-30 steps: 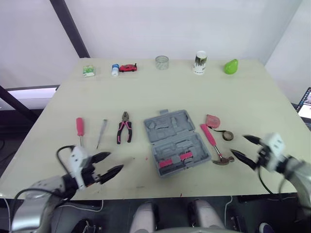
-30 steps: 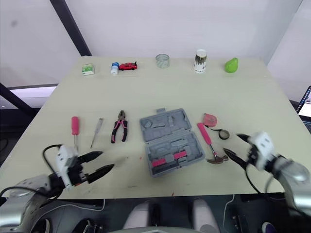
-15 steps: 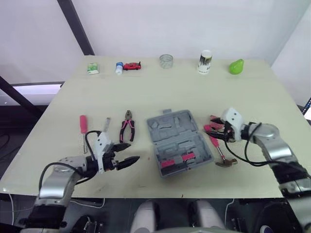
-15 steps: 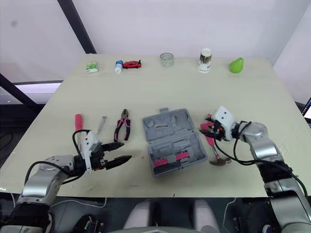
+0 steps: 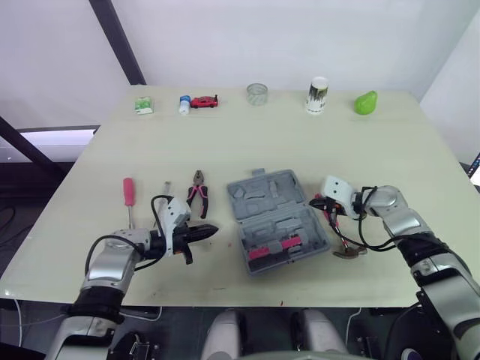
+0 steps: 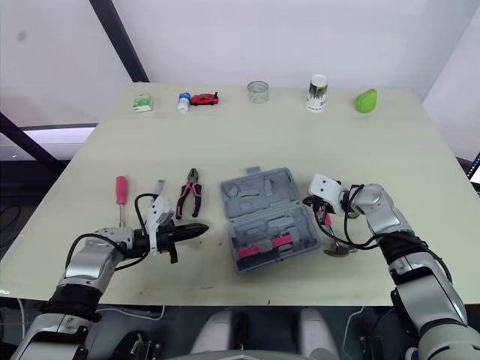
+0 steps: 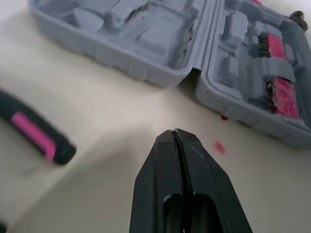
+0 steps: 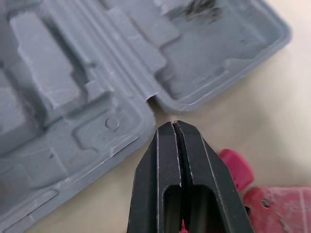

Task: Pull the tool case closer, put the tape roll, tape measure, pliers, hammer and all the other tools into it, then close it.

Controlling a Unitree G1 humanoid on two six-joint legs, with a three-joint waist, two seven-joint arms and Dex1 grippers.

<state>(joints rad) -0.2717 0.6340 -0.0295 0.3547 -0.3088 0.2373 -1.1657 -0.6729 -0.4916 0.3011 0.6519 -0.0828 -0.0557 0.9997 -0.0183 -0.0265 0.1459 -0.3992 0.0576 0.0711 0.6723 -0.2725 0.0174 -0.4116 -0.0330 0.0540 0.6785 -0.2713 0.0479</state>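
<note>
Flanking the open grey moulded-plastic tool case (image 5: 276,217) on the pale table (image 5: 300,142), held left gripper (image 5: 207,230) and right gripper (image 5: 314,202) pinched fully together, grasping nothing; aimed both tips at its hinge, right tip just beside it.

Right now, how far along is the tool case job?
Done: nothing packed; the tool case lies open with only pink pieces inside. In hand: left pincer and right pincer, both shut and empty, sit at the case's opposite sides, apparently to pull it closer. Left: pliers, hammer and red screwdriver lie on the table; then closing.
</note>
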